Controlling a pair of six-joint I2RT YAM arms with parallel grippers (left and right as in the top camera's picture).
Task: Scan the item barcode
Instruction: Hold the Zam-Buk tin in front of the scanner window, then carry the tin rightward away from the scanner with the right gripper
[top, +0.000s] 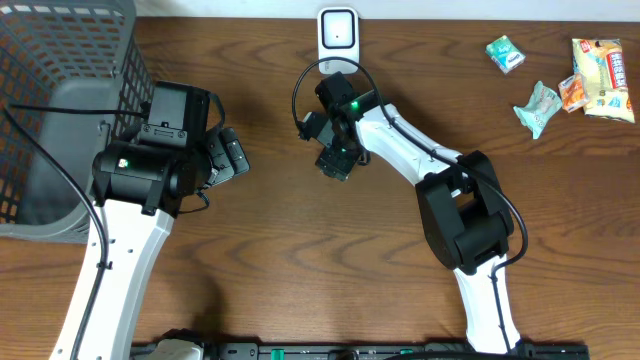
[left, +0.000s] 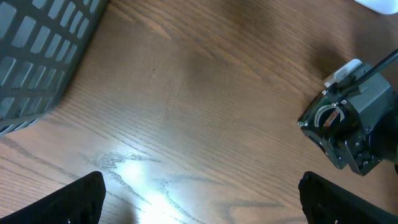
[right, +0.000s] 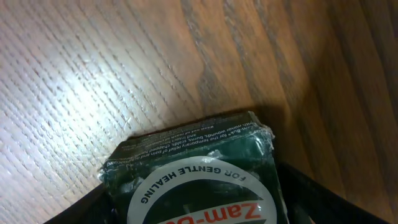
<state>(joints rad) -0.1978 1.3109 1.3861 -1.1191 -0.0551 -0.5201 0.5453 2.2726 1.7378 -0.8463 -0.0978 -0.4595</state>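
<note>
Green Zam-Buk box (right: 199, 168): sits between the right pincer (top: 335, 158) jaws, near the scanner (top: 338, 33), likely so its barcode can be presented. Clamped or not, cannot tell. Left pincer (top: 232, 155): farther from the scanner, jaws wide apart, empty, over the desk (top: 300, 280).

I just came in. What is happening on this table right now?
The right hand is low over the table with a dark green packet between its jaws; whether it grips it is unclear. The packet is not at the white scanner yet. The left hand hangs open and empty beside the grey basket.
</note>
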